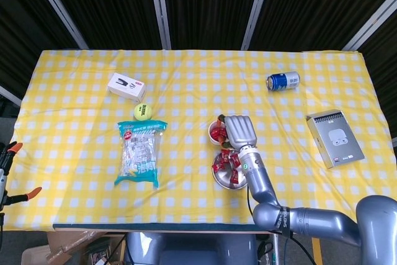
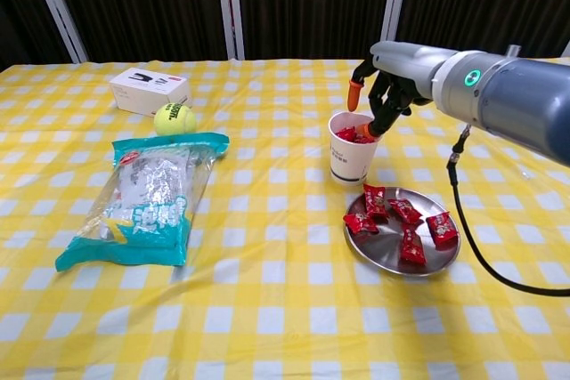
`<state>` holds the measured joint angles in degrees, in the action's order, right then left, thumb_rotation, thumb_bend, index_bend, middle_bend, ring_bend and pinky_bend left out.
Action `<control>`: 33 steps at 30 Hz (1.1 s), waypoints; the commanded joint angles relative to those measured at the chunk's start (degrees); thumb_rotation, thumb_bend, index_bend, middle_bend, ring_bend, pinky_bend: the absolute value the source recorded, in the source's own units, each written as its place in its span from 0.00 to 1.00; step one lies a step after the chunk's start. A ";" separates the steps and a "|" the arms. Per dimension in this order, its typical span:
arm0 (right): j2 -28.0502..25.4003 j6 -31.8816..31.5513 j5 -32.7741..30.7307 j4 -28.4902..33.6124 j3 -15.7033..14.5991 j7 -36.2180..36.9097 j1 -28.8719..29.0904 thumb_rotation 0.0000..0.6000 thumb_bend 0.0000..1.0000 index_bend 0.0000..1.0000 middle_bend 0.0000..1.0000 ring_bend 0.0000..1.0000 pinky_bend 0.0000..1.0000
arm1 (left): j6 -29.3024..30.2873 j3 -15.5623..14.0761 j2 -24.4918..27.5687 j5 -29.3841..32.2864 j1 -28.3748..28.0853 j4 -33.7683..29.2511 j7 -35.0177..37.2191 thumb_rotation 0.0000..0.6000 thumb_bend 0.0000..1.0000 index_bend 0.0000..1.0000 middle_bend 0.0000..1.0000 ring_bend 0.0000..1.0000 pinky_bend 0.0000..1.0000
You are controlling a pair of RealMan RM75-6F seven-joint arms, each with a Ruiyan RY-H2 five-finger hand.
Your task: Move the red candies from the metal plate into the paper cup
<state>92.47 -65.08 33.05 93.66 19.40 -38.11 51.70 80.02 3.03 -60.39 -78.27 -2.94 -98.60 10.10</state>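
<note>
where visible, right hand [image 2: 378, 95] over paper cup [image 2: 351, 150]

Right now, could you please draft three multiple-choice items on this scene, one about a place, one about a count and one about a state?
1. Where does the paper cup stand relative to the metal plate?
A. Just beyond it, farther from the robot
B. On top of it
C. At the far left of the table, by the white box

2. How many red candies lie on the plate?
A. Two
B. Five
C. Nine

3. What is the right hand doing?
A. Resting flat on the tablecloth
B. Gripping the tennis ball
C. Poised over the cup's mouth, fingers pointing down

Answers: 1 A, since the chest view shows the cup on the cloth behind the plate's far rim; 2 B, since five wrappers can be counted there; 3 C, since its fingertips hang at the rim above the candies inside.
</note>
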 commanded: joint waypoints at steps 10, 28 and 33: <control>-5.54 -5.29 8.26 14.10 -8.75 2.62 -7.26 1.00 0.38 0.41 0.70 0.79 1.00 | 0.84 -0.18 -0.29 -0.91 0.28 0.41 0.11 1.00 0.01 0.00 0.00 0.00 0.00; -2.58 -4.31 8.76 10.33 -15.48 3.56 -11.79 1.00 0.27 0.33 0.70 0.76 1.00 | 1.81 -0.06 -0.91 -1.31 0.42 0.28 -1.28 1.00 0.01 0.00 0.00 0.00 0.00; -2.08 -3.41 7.72 8.73 -15.10 3.78 -12.04 1.00 0.27 0.33 0.70 0.76 1.00 | 1.60 -0.03 -0.87 -1.14 0.34 0.21 -1.25 1.00 0.01 0.00 0.00 0.00 0.00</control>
<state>90.26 -68.71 40.99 102.67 4.19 -34.43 39.74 81.62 3.00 -61.27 -79.41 -2.59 -98.40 8.84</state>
